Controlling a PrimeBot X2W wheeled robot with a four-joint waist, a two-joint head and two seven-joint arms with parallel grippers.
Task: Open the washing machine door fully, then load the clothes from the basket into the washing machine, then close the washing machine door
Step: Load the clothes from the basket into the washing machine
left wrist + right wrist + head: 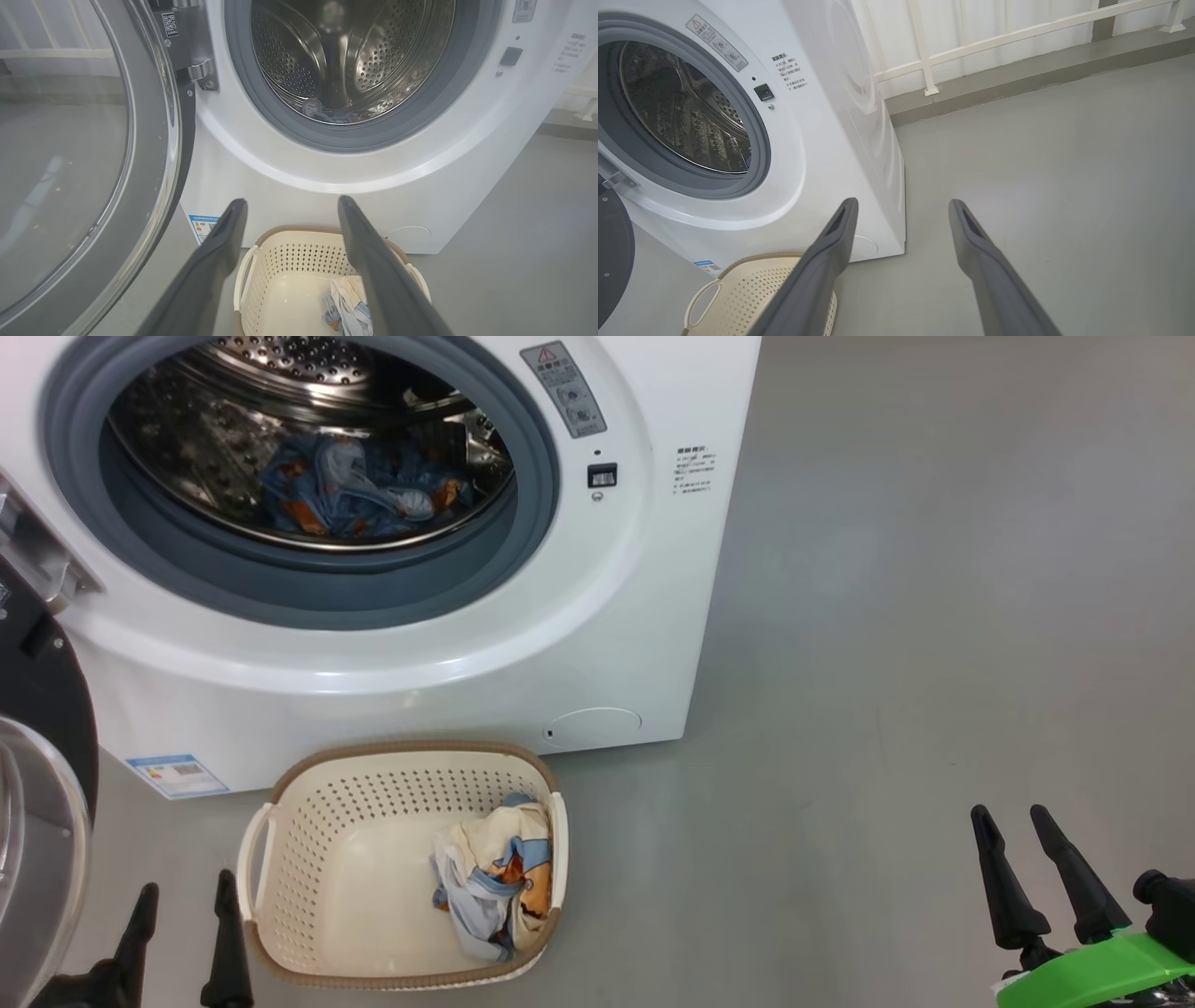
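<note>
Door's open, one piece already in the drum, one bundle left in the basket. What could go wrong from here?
1. The clothes lie bunched against the right wall of the basket. A claw may hook that wall and drag the basket along.
2. The left claw, open, sits near the open door, so a sideways swing could knock it.
3. Dropped short, fabric could drape over the grey seal and get pinched on closing.

The washing machine door [51, 709] was chopped off at the head view's left edge. Print [695, 471] on the washing machine [597, 644] was too tiny to read.
</note>
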